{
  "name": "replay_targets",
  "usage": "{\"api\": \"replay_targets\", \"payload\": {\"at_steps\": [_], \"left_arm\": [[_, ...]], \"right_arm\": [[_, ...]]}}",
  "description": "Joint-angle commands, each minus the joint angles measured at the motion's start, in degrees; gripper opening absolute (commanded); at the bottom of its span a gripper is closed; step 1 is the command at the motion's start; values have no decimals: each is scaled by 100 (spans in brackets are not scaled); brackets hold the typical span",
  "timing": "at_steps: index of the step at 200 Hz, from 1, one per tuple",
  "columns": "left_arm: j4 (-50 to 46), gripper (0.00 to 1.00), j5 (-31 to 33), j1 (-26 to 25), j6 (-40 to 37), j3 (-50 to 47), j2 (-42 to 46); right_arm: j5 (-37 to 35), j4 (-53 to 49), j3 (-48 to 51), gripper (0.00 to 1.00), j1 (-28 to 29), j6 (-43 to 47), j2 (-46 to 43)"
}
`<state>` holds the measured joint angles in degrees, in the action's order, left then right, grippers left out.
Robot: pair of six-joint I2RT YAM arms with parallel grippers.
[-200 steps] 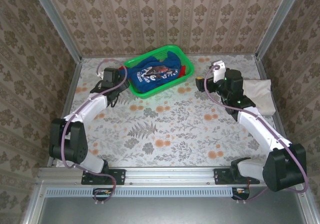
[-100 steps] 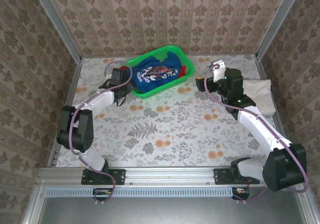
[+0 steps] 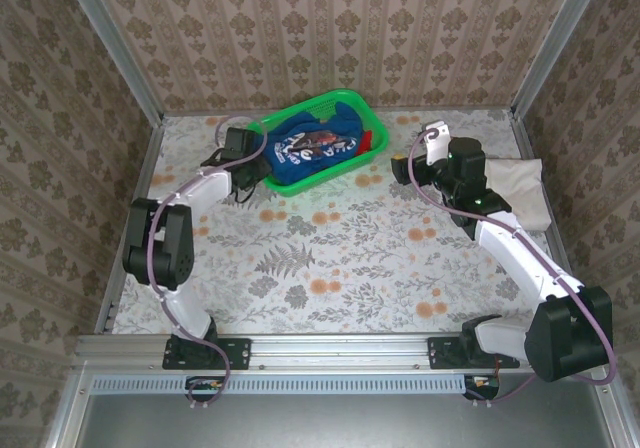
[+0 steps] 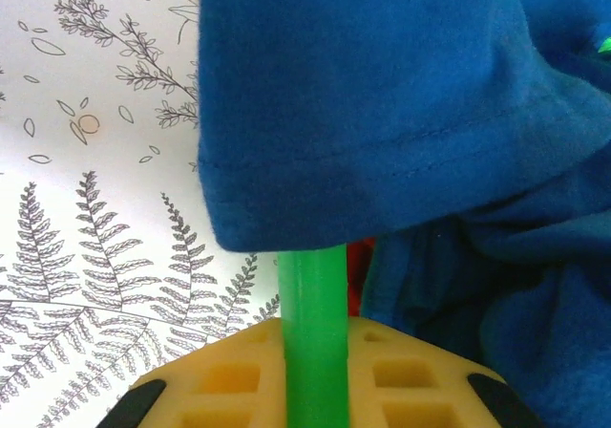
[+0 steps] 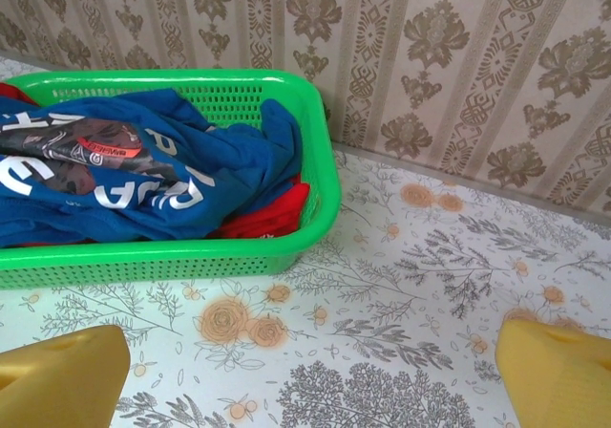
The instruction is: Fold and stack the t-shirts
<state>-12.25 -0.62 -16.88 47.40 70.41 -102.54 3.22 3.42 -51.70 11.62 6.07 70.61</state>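
Note:
A royal-blue t-shirt [image 3: 308, 148] with white lettering lies crumpled in the green basket [image 3: 335, 175] at the back of the table. Its hem [image 4: 382, 113] hangs over the basket's rim [image 4: 310, 294]. My left gripper [image 3: 254, 164] is at the basket's left corner, its yellow pads [image 4: 220, 380] shut on that green rim, with the blue cloth just beyond them. A cream-white t-shirt [image 3: 520, 190] lies at the table's right edge, behind my right arm. My right gripper [image 3: 404, 168] hovers open to the right of the basket, with nothing between its fingers [image 5: 67, 375].
Red cloth [image 5: 272, 213] lies under the blue t-shirt [image 5: 143, 175] inside the basket [image 5: 320, 194]. Papered walls close in the back and both sides. Flowered tabletop [image 3: 330, 258] lies bare in front of the basket.
My left arm has moved right and down to the basket's left corner, and its gripper has closed onto the rim. The right arm has not moved.

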Motion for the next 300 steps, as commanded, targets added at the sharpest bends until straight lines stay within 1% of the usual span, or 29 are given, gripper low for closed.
{"api": "replay_targets", "payload": {"at_steps": [1,24,54,85,94,97,104,113,128,134,140,142,156,165,182,197,200,213,244,264,279,300], "left_arm": [[-247,14,-283,-88,-221,457,-178],[-428,11,-403,-295,-357,953,-479],[-567,11,-613,-585,-436,1662,-1068],[-707,10,-807,-873,-396,2450,-1703],[-738,10,-843,-878,-364,2664,-1881],[-747,10,-847,-1037,-344,2757,-1942],[-763,11,-907,-1115,-253,2935,-2084],[-725,14,-978,-1178,-112,3123,-2235],[-597,18,-1037,-1252,-24,3337,-2364],[-528,22,-1045,-1263,-3,3364,-2350],[-432,28,-1045,-1269,-5,3351,-2323],[-404,31,-1041,-1272,-10,3340,-2308],[-229,47,-983,-1269,-138,3192,-2109],[-137,59,-958,-1250,-254,3044,-1941],[20,76,-910,-1198,-451,2612,-1499],[179,88,-747,-1169,-749,1991,-980],[199,91,-694,-1168,-808,1846,-836],[365,99,-540,-1172,-1291,1243,-267],[861,100,-535,-1160,-2674,-352,1240],[834,100,-834,-1137,-3520,-1063,2105],[681,100,-1079,-1125,-4044,-1447,2733],[491,100,-1290,-1087,-4488,-1878,3457]], "right_arm": [[-192,-185,-186,100,3,39,32],[-340,-298,-276,100,6,35,114],[-505,-366,-344,100,5,-27,179],[-998,-839,-630,100,3,-463,312],[-1083,-927,-677,100,-2,-598,347],[-1127,-942,-695,100,-9,-659,358],[-1301,-972,-721,100,-3,-925,382],[-1550,-998,-770,100,-13,-1250,404],[-1563,-1080,-910,100,-74,-1484,425],[-1547,-1129,-978,100,-95,-1539,435],[-1456,-1169,-1055,100,-111,-1581,460],[-1430,-1179,-1082,100,-123,-1606,468],[-1201,-1394,-1331,100,-202,-1911,570],[-1028,-1666,-1557,100,-221,-2136,678],[-686,-1971,-1906,100,-143,-2289,876],[-627,-2178,-2199,100,13,-2319,1275],[-610,-2213,-2240,100,50,-2328,1323],[-537,-2274,-2444,100,180,-2386,1598],[-568,-2358,-2929,100,669,-2459,2322],[-525,-2635,-3505,100,992,-2465,2915],[-486,-2809,-3933,95,1247,-2363,3399],[-281,-3053,-4567,86,1543,-2302,4048]]}}
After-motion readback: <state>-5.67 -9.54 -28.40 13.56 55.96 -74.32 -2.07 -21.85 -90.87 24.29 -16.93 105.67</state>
